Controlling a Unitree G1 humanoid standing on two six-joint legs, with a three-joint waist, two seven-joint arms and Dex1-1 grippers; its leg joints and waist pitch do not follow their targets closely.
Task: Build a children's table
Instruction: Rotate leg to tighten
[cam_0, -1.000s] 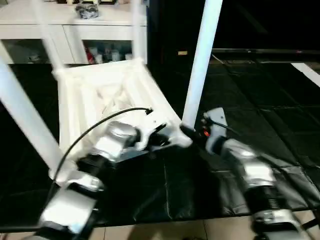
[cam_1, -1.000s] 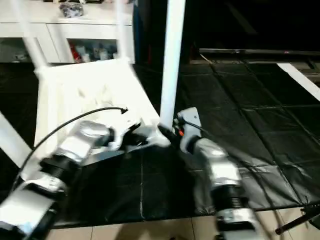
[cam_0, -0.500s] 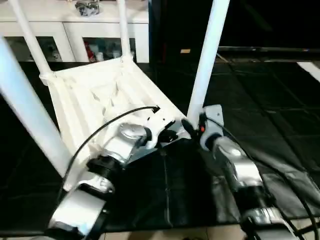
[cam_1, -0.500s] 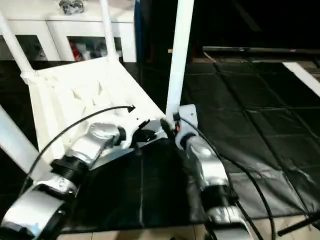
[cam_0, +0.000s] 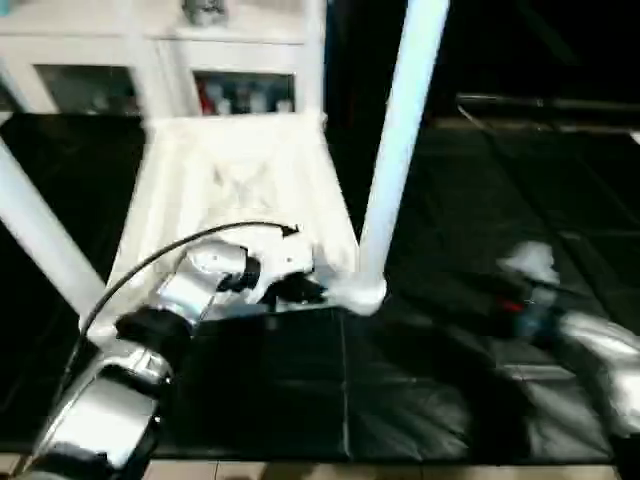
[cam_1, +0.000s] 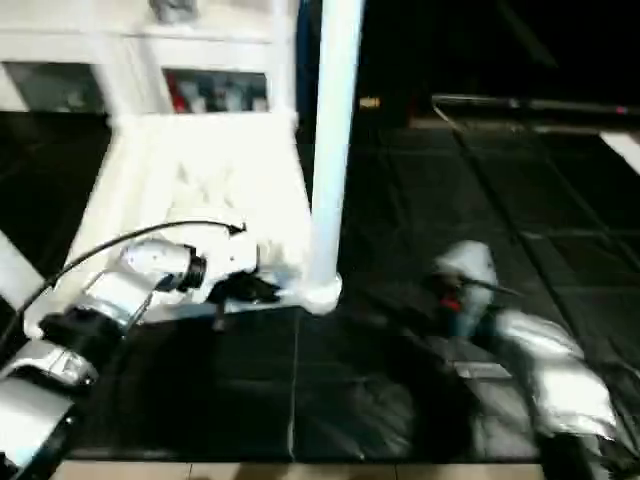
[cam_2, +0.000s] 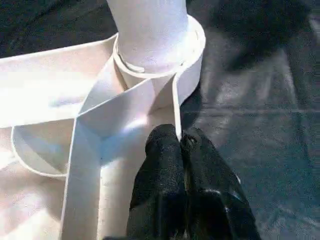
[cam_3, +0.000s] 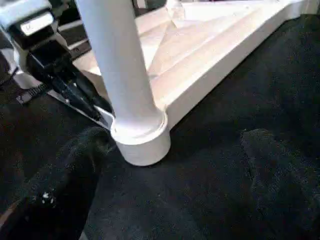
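White plastic, the children's table (cam_0: 240, 190) lay upside down on the black mat (cam_0: 450, 390), with 4 legs seemingly socketed. The left gripper (cam_2: 181, 150) pinched the rim beside the near leg (cam_0: 395, 150); the right gripper (cam_3: 165, 165) stood open, well apart. Judged nearly complete: flipping remained

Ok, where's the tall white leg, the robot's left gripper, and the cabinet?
tall white leg (cam_0: 398, 130), left eye view, middle of the tube.
left gripper (cam_2: 181, 142), left wrist view, fingertips at the rim.
cabinet (cam_0: 175, 78), left eye view, front frame.
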